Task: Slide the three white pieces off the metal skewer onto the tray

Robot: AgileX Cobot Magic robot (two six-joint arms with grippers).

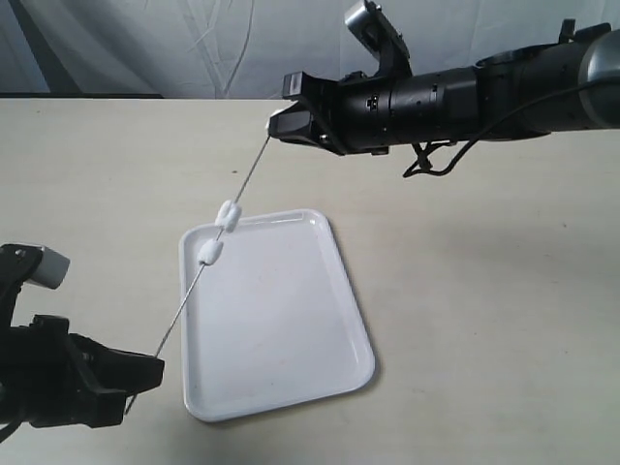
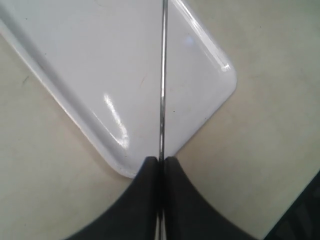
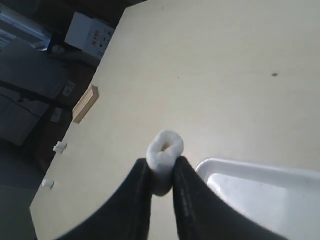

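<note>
Thin grey metal skewer (image 1: 186, 300) slants from lower left to upper centre over the glossy, round-cornered white tray (image 1: 291, 329) on a matte beige counter (image 1: 484, 291); left gripper (image 2: 161, 161) is clamped on its lower end. Two puffy white pieces (image 1: 229, 215) sit mid-rod above the tray's upper left corner, and the right gripper (image 3: 161, 166) pinches the third piece (image 3: 167, 142)

My right arm (image 1: 465, 92) is a glossy black cylinder that turns grey at its rear segment. A thin black cable (image 1: 433, 171) loops beneath it and a grey camera bracket (image 1: 373, 27) sits on top. My left gripper (image 1: 156, 372) is matte black, capped by a pale grey block (image 1: 44, 263). My fingers (image 2: 145, 200) are smooth black blades, flaring wide at their bases.
</note>
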